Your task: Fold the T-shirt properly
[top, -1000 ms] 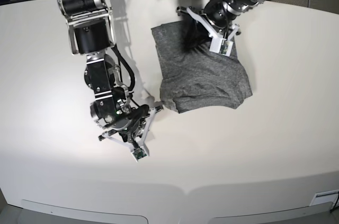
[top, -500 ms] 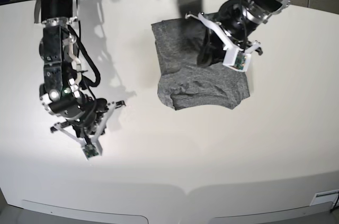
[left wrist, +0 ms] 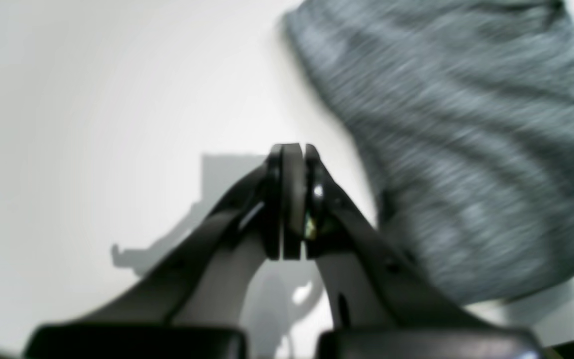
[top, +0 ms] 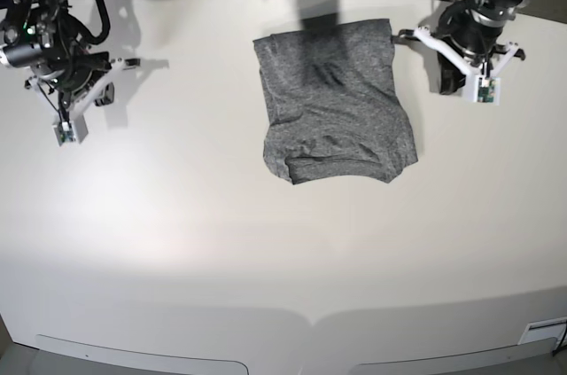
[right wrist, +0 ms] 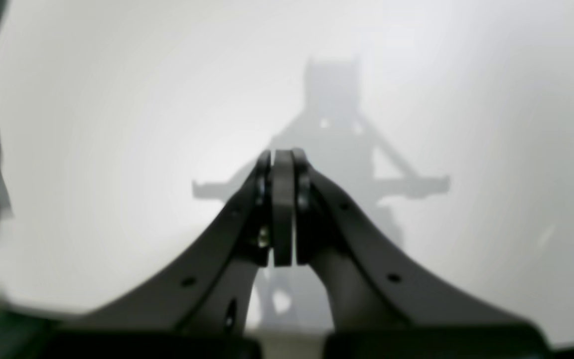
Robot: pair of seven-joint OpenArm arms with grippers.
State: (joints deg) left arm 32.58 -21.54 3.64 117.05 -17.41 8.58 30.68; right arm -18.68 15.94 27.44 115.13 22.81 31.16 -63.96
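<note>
I'm seeing the T-shirt lying folded compactly on the desk; left pincer and right pincer are hanging clenched, empty; little's remaining

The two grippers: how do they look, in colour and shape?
Both the left gripper and the right gripper have black, curved fingers that narrow toward flat grey pads at the tips. In the base view, white angular brackets frame each black arm, with a small camera module on each wrist and black cables along the right arm.
</note>
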